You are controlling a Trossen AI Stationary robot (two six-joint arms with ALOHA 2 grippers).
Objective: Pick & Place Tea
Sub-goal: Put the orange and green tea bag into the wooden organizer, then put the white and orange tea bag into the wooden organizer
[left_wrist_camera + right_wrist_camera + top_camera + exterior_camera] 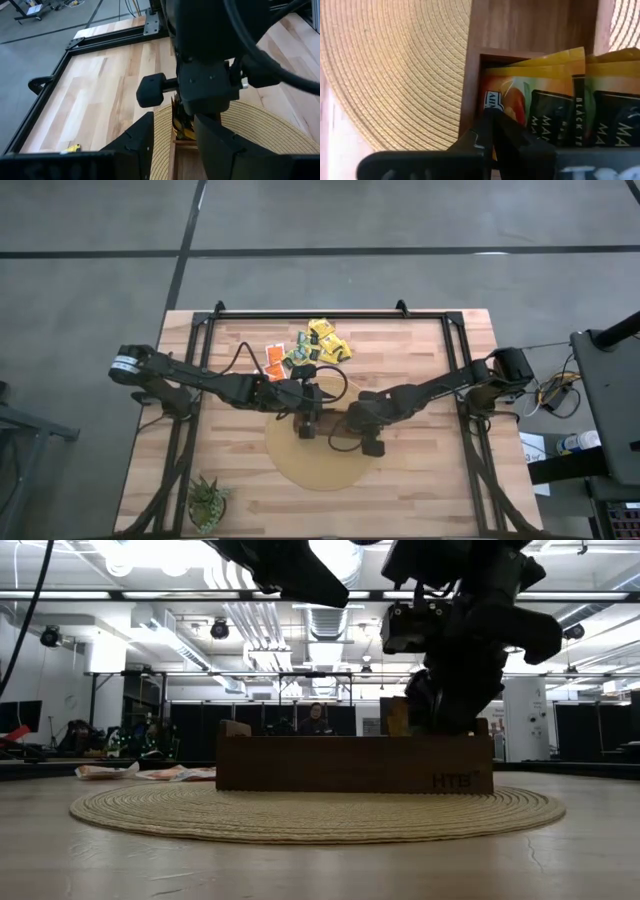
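Observation:
A long dark-brown box (pixel 350 765) lies on a round woven mat (pixel 320 465). Orange-and-yellow tea sachets (pixel 535 95) stand upright in its end compartment, and one (pixel 395 715) sticks up above the box wall. My right gripper (pixel 491 117) (pixel 440 710) is shut and points steeply down into that compartment. My left gripper (pixel 177 150) (pixel 309 423) hovers open above the box with nothing between its fingers. Loose tea lies flat at the table's far middle: orange (pixel 272 360), green (pixel 298 360) and yellow (pixel 328 340) sachets. My right gripper has its shut fingertips (pixel 487 125) against the printed face of the front sachet (pixel 507 102), which stands upright in the box's end compartment. The fingers come from above, slanting down. Whether a sachet is pinched between them I cannot tell.
A small potted plant (pixel 208 502) stands at the near left corner. A black frame (pixel 330 313) runs along the table's far edge and sides. Bare wood lies to the left and right of the mat.

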